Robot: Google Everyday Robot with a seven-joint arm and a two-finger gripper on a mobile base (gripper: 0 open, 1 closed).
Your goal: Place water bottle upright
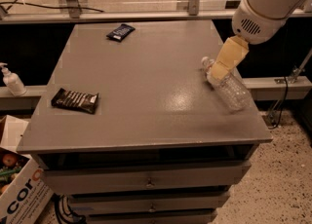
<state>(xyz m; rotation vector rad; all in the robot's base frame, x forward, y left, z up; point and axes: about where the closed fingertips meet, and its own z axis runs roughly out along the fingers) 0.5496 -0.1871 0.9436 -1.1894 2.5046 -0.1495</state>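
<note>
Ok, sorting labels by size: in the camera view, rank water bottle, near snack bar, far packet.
Largest first:
water bottle
snack bar
far packet (farther off, so unsure)
The gripper is at the bottle's neck.

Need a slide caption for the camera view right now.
Gripper at the neck of the water bottle, lying on its side atop the grey drawer cabinet.
</note>
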